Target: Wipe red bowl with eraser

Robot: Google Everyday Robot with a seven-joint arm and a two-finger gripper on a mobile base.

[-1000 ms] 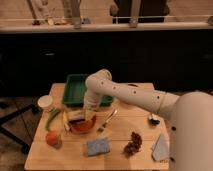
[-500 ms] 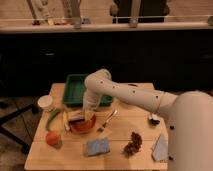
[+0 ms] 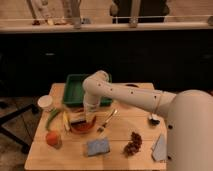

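Looking down at the table (image 3: 122,131), I am seeing the hand (image 3: 86,119) reaching down to the red bowl (image 3: 82,127) beside the banana (image 3: 65,121). The eraser (image 3: 76,119) is sitting at the hand's tip over the bowl's rim, and I cannot tell whether the hand is pinching it.

Likely an office kitchenette or break area. A long pale counter (image 3: 150,25) runs over dark cabinets (image 3: 150,55) behind. A wooden table (image 3: 135,127) holds a cup (image 3: 46,103), fork (image 3: 106,121) and tray (image 3: 75,90) — chair base (image 3: 12,127) beside it. Gripper (image 3: 84,120) sits low at the red bowl (image 3: 86,129).
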